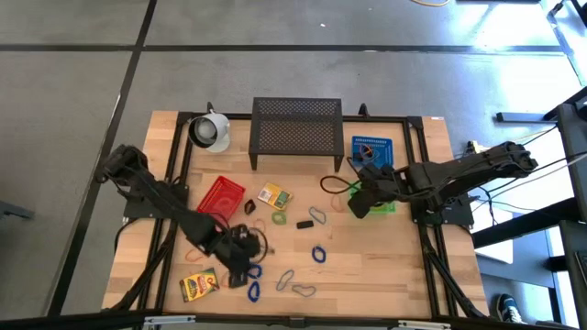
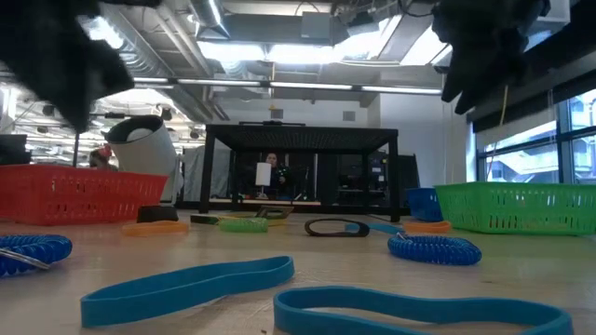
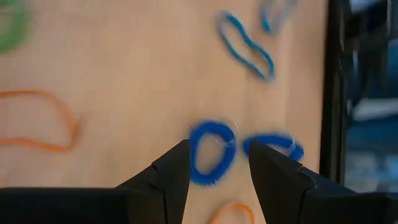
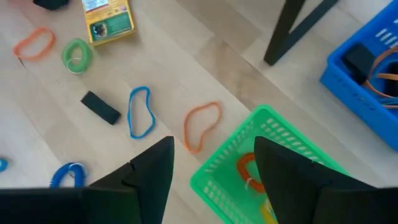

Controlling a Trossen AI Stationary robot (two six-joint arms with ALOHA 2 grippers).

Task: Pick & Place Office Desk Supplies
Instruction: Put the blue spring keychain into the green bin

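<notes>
The pale wooden worktop (image 1: 385,266) fills the middle of the high view. Along its upper edge stand a white mug (image 1: 210,130), a black mesh shelf (image 1: 296,131) and a blue basket (image 1: 371,150). Toward the centre sit a red basket (image 1: 221,195), a yellow-green printed box (image 1: 274,195) and a small black block (image 1: 304,224). At right is a green basket (image 1: 378,205). Lower down lie blue loops (image 1: 318,254) and a second printed box (image 1: 199,283).

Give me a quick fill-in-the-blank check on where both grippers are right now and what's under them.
1. The right gripper hangs open above the ____ basket.
2. The left gripper hangs open over a coiled loop coloured ____.
3. Inside the green basket lies an ____ loop.
4. The black block lies beside a thin ____ loop.

Missing words: green; blue; orange; blue
</notes>
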